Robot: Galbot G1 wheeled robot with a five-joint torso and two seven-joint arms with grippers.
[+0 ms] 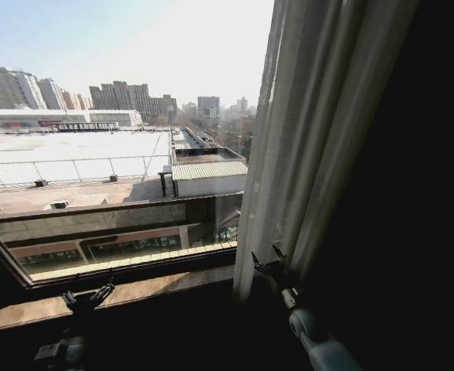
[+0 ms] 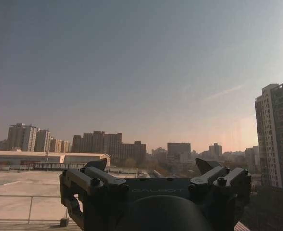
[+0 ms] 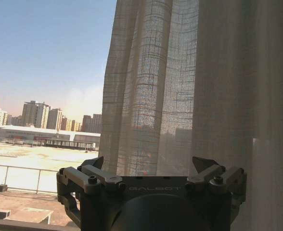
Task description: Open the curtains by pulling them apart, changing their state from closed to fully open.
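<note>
hanging bunched at the window's right side, the curtain (image 1: 304, 139) looks light and limp, best pinched at its edge fold, right tool (image 1: 267, 259) spread apart just beside it, left tool (image 1: 96, 294) likewise apart by the sill (image 1: 134, 290).
</note>
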